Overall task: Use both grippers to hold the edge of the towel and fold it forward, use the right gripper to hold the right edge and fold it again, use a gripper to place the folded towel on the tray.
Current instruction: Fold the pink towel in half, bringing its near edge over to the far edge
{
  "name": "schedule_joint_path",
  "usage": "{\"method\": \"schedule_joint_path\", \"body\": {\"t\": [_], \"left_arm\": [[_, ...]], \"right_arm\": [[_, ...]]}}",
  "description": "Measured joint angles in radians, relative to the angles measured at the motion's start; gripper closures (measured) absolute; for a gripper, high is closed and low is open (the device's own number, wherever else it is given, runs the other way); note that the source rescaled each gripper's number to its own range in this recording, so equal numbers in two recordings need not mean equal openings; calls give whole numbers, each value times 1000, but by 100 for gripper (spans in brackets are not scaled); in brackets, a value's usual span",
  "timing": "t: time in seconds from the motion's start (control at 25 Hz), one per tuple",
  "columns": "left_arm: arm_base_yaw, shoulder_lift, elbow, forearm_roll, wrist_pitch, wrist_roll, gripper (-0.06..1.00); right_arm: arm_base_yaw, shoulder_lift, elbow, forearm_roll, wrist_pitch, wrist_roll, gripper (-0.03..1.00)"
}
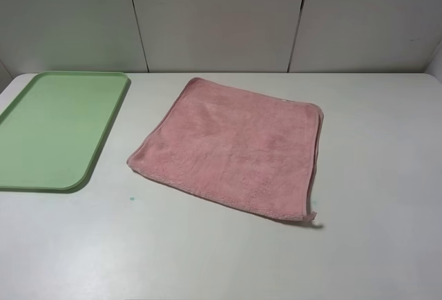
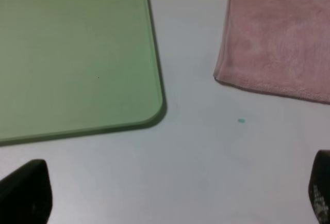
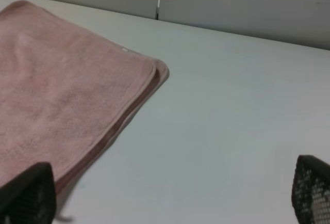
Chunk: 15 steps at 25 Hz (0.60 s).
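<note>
A white bench (image 1: 387, 175) fills most of the frame. Grey wall panels (image 1: 214, 16) span the top. A teal speck (image 1: 131, 198) sits lower left.

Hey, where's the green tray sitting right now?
In the high view the tray lies flat at the far left of the table. The pink towel lies to its right, with a strip of bare tabletop between them.

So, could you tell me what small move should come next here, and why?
The towel lies flat and unfolded beside the tray. The left gripper and right gripper hang above without touching it, jaws wide open and empty. I'd probably lower both toward its near edge first, since the first fold needs that edge held.
</note>
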Motion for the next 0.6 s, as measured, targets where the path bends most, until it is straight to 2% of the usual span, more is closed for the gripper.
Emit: {"method": "schedule_joint_path", "body": {"t": [0.6], "left_arm": [[0, 0, 0, 0, 0, 0, -6]], "right_arm": [[0, 0, 0, 0, 0, 0, -3]]}}
